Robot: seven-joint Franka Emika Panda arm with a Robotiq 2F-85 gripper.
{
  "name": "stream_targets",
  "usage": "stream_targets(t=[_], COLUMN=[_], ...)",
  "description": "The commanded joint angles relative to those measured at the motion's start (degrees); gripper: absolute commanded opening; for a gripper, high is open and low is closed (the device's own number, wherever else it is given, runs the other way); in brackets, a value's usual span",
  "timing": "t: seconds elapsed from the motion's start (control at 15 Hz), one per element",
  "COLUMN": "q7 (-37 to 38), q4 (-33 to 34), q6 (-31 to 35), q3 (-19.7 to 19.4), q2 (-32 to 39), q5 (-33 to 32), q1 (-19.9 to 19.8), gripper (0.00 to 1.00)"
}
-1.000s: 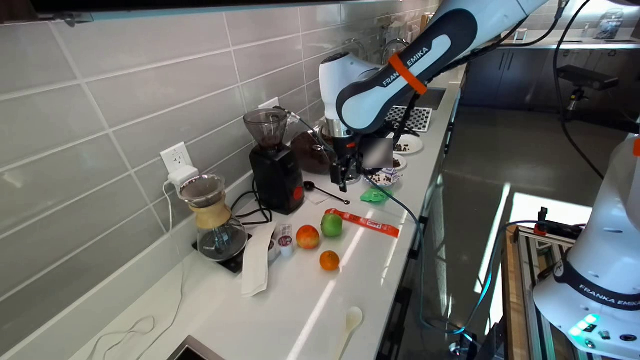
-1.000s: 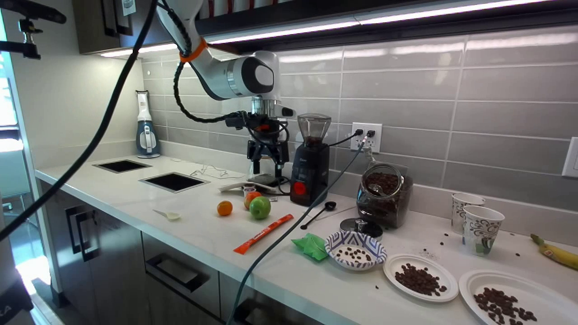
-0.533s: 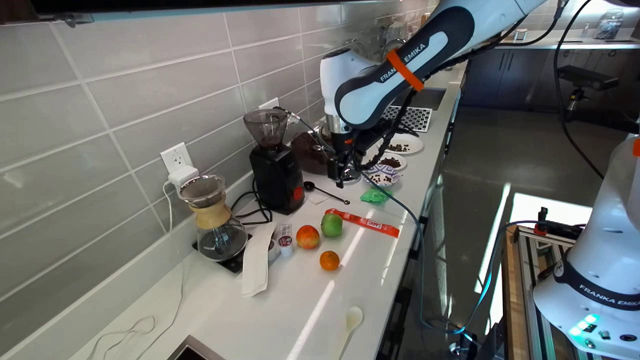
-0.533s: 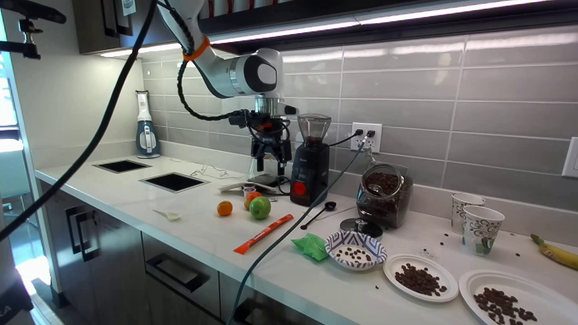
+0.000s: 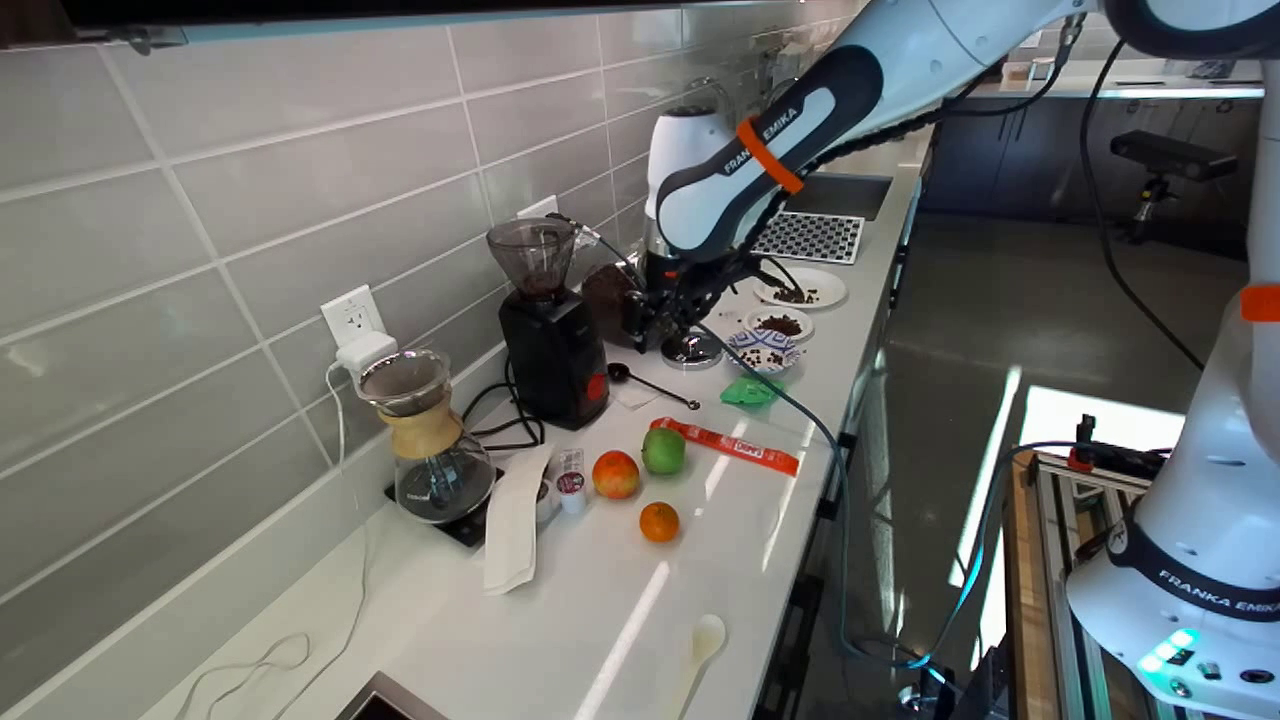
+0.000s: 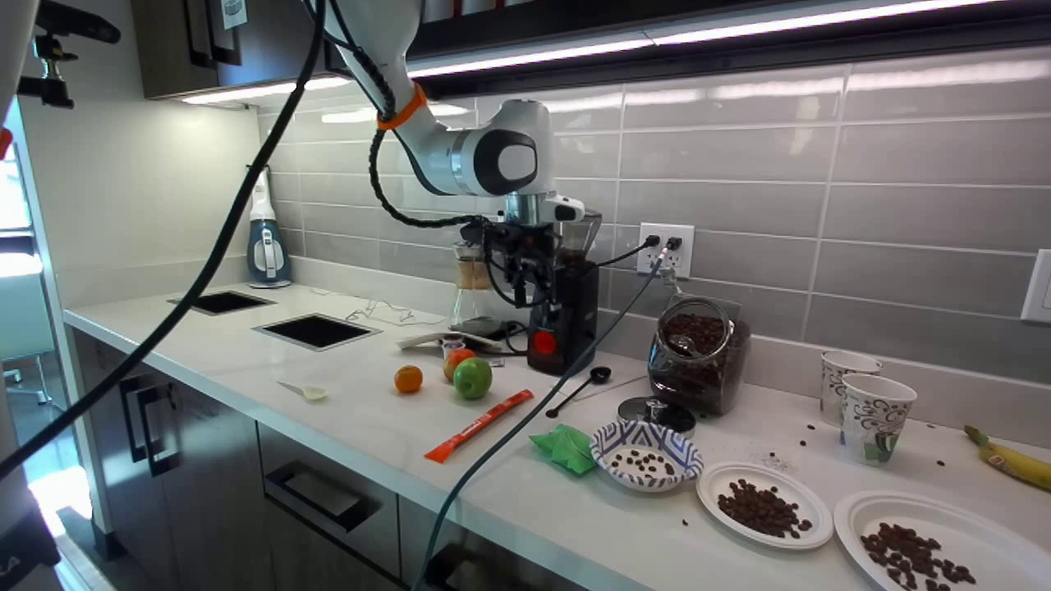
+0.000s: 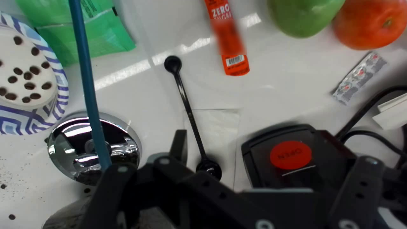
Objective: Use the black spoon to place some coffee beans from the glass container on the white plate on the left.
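Observation:
The black spoon lies flat on the counter on a thin paper in both exterior views [image 5: 619,372] [image 6: 601,374]. In the wrist view the spoon [image 7: 192,119] points towards my gripper, its scoop partly hidden. My gripper [image 6: 538,305] is open and empty, above the counter in front of the grinder; one finger [image 7: 180,144] shows left of the spoon handle, apart from it. The glass container [image 6: 698,377] stands tilted by the wall, dark with coffee beans [image 6: 696,328]. Small [image 6: 711,492] and large [image 6: 985,529] white plates hold beans.
The black grinder [image 5: 555,355] stands close to my gripper. A silver lid [image 7: 93,146] and a blue-patterned bowl [image 6: 694,460] lie beside the spoon. A blue cable [image 6: 509,431] crosses over the counter. A red packet [image 5: 725,446], green packet [image 6: 566,450] and green apple [image 6: 473,377] lie nearby.
My gripper has moved rightwards in an exterior view, now in front of the grinder, and has turned about its upright axis. The objects on the counter have not moved.

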Motion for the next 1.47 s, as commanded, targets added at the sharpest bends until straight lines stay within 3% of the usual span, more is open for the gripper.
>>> stream_targets(t=[0.0,0.6,1.4], q7=[-2.7,-11.9,-8.1], q4=[0.6,1.7,4.5], q6=[7.3,16.6,20.1], q3=[0.1,2.8,-1.9], q2=[4.8,12.5,17.8], q5=[2.8,5.3,0.6], q1=[-0.8,-4.6,-0.3], gripper=[1.0,1.0,1.0])
